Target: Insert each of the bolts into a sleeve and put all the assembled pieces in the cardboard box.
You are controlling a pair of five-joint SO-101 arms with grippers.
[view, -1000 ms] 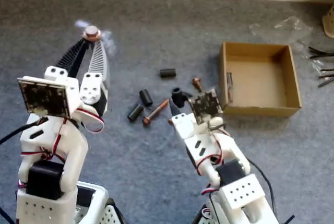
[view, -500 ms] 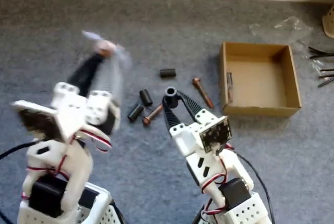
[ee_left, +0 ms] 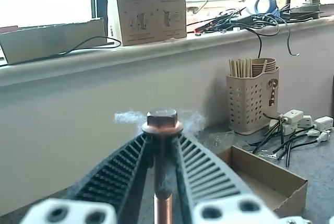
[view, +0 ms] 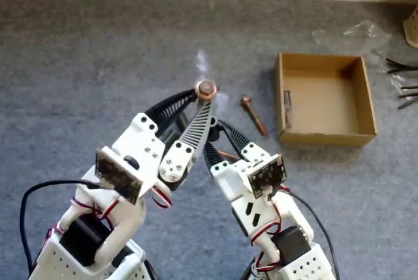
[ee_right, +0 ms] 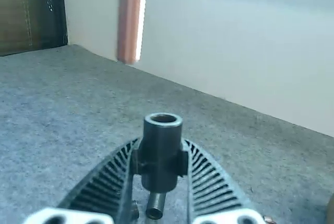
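Left end effector (view: pixel 204 96) gripping a bolt (view: pixel 206 88) upright, near the cardboard box (view: pixel 324 139). Right end effector (ee_right: pixel 162 156) clamping a sleeve (ee_right: pixel 162 132), nearer the box.

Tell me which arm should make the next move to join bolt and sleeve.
Left. The left end effector holds the bolt head-up, shank hanging down, higher than the sleeve. The right end effector holds that sleeve upright, bore open upward, so it likely need only hold steady while the left lowers.

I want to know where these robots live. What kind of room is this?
Probably a workshop or lab room: a windowsill heaped with cables, a basket of wooden sticks, and grey carpet as the work surface.
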